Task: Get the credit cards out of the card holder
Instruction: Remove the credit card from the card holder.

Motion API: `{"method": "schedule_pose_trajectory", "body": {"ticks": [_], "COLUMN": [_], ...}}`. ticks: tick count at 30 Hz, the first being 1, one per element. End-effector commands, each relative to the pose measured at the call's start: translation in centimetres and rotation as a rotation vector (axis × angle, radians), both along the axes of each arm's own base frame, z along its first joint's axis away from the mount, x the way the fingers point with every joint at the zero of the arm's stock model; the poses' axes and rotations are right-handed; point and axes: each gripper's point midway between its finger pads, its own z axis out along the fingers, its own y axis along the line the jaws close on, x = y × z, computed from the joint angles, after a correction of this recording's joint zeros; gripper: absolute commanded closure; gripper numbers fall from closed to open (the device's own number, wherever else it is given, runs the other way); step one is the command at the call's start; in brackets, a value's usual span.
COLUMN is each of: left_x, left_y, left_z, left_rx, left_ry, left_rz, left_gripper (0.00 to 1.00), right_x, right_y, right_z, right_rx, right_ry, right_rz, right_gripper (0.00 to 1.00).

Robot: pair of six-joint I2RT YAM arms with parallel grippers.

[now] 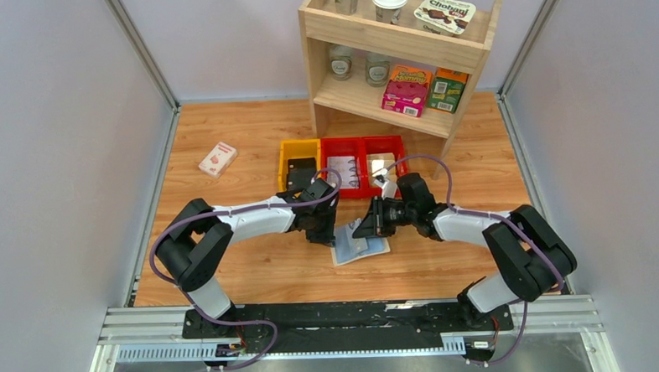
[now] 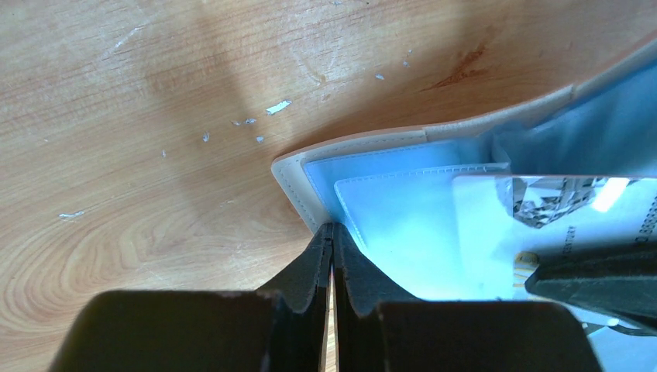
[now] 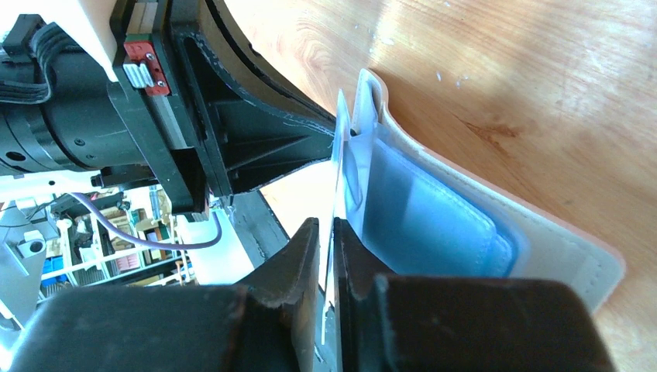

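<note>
The cream-beige card holder (image 1: 360, 245) lies open on the wooden table between both grippers, its blue-grey lining up. My left gripper (image 1: 325, 229) is shut on the card holder's cream edge (image 2: 297, 183), jaws pressed together (image 2: 331, 232). My right gripper (image 1: 368, 224) is shut on a silver-grey credit card (image 2: 496, 232) that sticks partly out of a pocket. In the right wrist view the card (image 3: 339, 155) shows edge-on between my fingertips (image 3: 327, 232), beside the card holder (image 3: 542, 240). Any other cards are hidden in the pockets.
A yellow bin (image 1: 298, 158) and red bins (image 1: 363, 163) stand just behind the grippers. A wooden shelf (image 1: 387, 49) with cups and boxes stands at the back. A white-and-red small box (image 1: 217, 159) lies at the far left.
</note>
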Motion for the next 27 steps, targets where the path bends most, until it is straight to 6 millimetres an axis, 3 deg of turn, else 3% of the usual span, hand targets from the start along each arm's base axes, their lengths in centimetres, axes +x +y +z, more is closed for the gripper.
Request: {"method": "schedule_pose_trajectory", "body": {"ticks": [1, 6, 11, 16, 20, 27], "left_x": [-0.4, -0.4, -0.2, 0.3, 1.3, 3.0], "left_y": [0.9, 0.8, 0.6, 0.7, 0.8, 0.4], "left_z": [-2.2, -2.1, -1.7, -0.7, 2.5, 11.2], "left_rx": [0.065, 0.06, 0.042, 0.021, -0.041, -0.29], "left_ry": [0.018, 0.015, 0.0, -0.049, -0.153, -0.374], "left_rz": [-0.015, -0.017, -0.019, -0.004, 0.032, 0.157], "left_gripper": [0.92, 0.92, 0.89, 0.75, 0.59, 0.43], "right_x": [0.4, 0.6, 1.0, 1.2, 1.8, 2.5], "right_y": [-0.6, -2.2, -3.9, -5.2, -5.6, -5.4], "right_z": [0.9, 0.2, 0.3, 1.7, 5.0, 10.2], "right_rx": [0.02, -0.042, -0.108, -0.138, -0.04, 0.206], "right_ry": [-0.046, -0.034, -0.052, -0.097, -0.185, -0.268], "right_rz": [0.003, -0.047, -0.121, -0.224, -0.33, -0.498], "right_gripper": [0.91, 1.0, 1.0, 1.0, 1.0, 1.0]}}
